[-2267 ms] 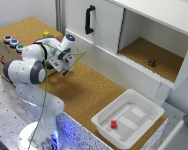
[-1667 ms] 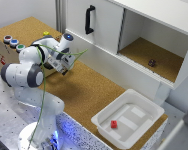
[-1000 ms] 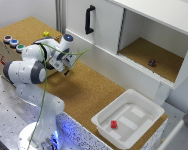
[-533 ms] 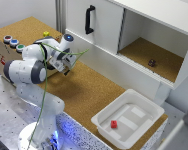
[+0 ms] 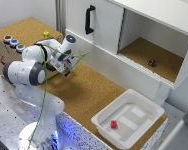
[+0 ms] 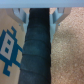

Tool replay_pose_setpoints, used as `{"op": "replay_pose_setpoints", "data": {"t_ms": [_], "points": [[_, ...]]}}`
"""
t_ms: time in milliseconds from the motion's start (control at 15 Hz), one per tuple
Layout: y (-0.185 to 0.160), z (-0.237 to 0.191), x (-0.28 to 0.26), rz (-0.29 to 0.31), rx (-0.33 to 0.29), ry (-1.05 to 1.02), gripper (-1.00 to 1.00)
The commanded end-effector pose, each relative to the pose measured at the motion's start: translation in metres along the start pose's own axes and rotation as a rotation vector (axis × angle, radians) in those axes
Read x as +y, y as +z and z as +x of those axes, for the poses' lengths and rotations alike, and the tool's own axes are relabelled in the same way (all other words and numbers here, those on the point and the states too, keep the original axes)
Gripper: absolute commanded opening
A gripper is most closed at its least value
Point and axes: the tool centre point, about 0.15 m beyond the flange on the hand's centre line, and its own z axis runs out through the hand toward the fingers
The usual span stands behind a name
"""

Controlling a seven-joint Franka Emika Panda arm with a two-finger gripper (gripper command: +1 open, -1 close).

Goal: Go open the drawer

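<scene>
The low wooden box (image 5: 4, 52) with a cork top and coloured round buttons (image 5: 14, 43) stands at the exterior view's left. Its tan drawer front is mostly hidden behind my arm there. In the wrist view the tan wood (image 6: 12, 47) carries a blue pixel figure. A dark, rough bar, the drawer's handle (image 6: 39, 50), runs beside it. My gripper (image 5: 63, 69) is closed on the drawer's handle. In the wrist view my gripper (image 6: 39, 12) has a finger on each side of the dark bar, tight against it.
A tall white cabinet with a black door handle (image 5: 88, 19) and an open cork-floored compartment (image 5: 149, 57) stands behind. A white tub (image 5: 128, 120) holding a small red block (image 5: 114, 124) sits at the front right. A small yellow object (image 5: 45, 34) lies on the box top.
The arm swayed slightly to the exterior view's left about 1.7 s ago and came back. Over the last second my gripper has closed and shifted slightly sideways.
</scene>
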Motion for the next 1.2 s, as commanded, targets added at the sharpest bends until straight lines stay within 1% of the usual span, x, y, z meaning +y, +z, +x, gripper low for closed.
{"op": "replay_pose_setpoints", "data": {"t_ms": [0, 533, 1133], "points": [[0.0, -0.024, 0.048, 0.0, 0.035, 0.049, -1.0], [-0.014, -0.02, 0.08, -0.058, 0.023, 0.08, -1.0], [-0.024, -0.014, 0.088, -0.088, 0.027, 0.102, -1.0]]}}
